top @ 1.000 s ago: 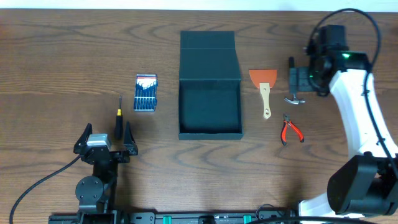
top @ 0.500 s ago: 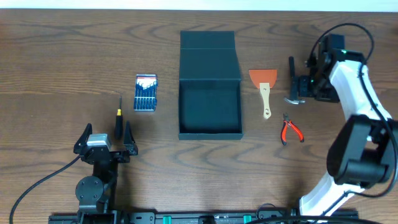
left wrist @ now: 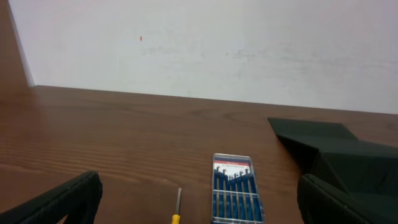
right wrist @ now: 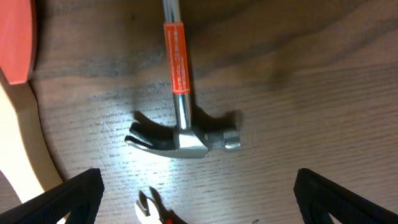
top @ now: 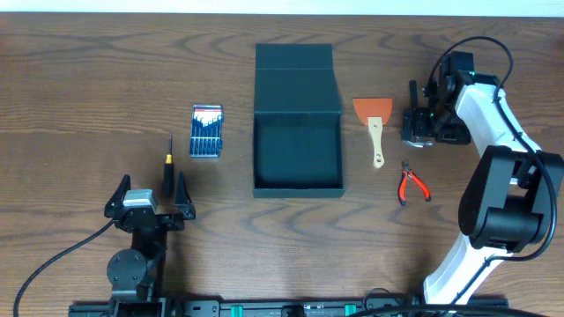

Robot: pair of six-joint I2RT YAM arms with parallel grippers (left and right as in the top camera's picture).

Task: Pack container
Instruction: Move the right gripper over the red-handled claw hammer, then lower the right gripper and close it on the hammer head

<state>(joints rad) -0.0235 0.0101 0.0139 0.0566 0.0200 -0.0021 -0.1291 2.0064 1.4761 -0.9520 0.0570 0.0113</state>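
Black right gripper (top: 421, 125), jaws spread wide and holding nothing, hangs right over the hammer (right wrist: 183, 137) at the right side of the overhead view. In the wrist view the steel head sits about midway between the two fingers, with the shaft and its orange band running up the frame.

So I'd say this is the very first pick: the box (top: 298, 150) in the middle of the table is open and empty, its lid flap folded back toward the top of the frame. Next move, as I see it, is to drop straight down and pinch the shaft just above the head. The fingers already look lined up across it. Then carry it left to the box.

Stuff to watch:
- the red pliers (top: 411, 185) lie just below the hammer, their tip poking in at the bottom of the wrist view
- the scraper (top: 376, 132), orange blade and wooden handle, lies between hammer and box, near the picture-left finger

Bottom left, the left gripper (top: 152, 180) is open and empty too, with a small screwdriver (top: 167, 172) just beside it and the blue screwdriver case (top: 207, 132) further up.
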